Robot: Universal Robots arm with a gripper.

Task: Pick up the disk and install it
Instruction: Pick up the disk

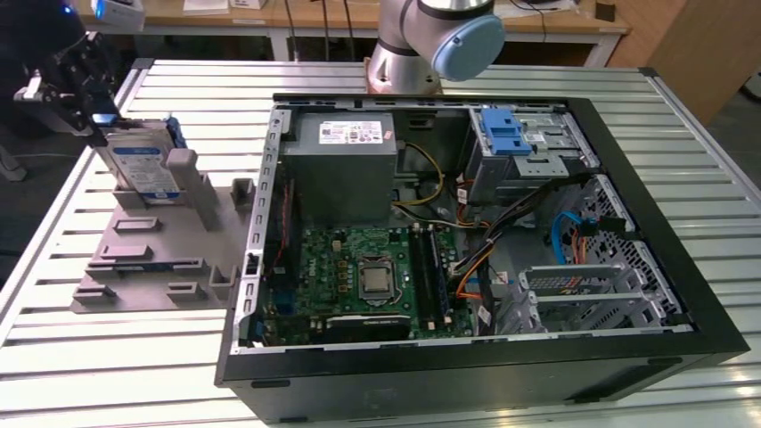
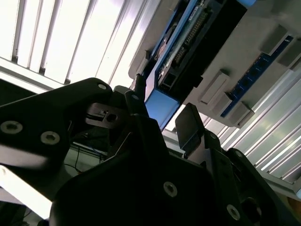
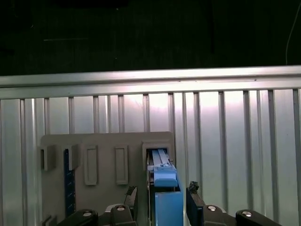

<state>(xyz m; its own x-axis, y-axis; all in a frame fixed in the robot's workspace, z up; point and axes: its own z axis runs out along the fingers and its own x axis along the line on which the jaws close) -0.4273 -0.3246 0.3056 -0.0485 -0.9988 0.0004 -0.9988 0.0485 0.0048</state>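
The gripper [image 3: 162,197] is hovering with its fingers [image 3: 193,201] spread, one on each side of the disk [image 1: 141,168], with a thin gap showing at either face, so it is gripping nothing. The disk is standing on edge in a slot at the far corner of the grey holder [image 1: 155,263], which is lying near the slatted table's [image 1: 107,366] edge on the exterior view's left, beside the open computer case [image 1: 476,379]. The disk is sitting directly under the gripper, its long axis seemingly upright, flat faces toward the fingers. Its silver body is looking smooth and rigid, with blue plastic framing the top edge.
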